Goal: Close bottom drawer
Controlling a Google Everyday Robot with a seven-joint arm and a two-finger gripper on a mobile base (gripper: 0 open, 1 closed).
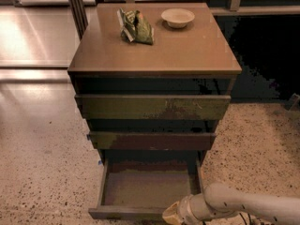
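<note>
The bottom drawer (147, 187) of the brown cabinet (154, 55) is pulled far out, showing its grey-brown floor, and its dark front edge (126, 213) is at the bottom of the view. My gripper (171, 213) is at the bottom, at the right part of that front edge, on the end of the pale arm (243, 205) that comes in from the right. Above it sit the middle drawer front (152, 140) and the scuffed top drawer front (152, 107), both slightly out.
A green crumpled packet (136, 26) and a small white bowl (177, 18) sit on the cabinet top. Speckled floor lies on both sides. A shiny pale floor area is at the left, a dark area at the right.
</note>
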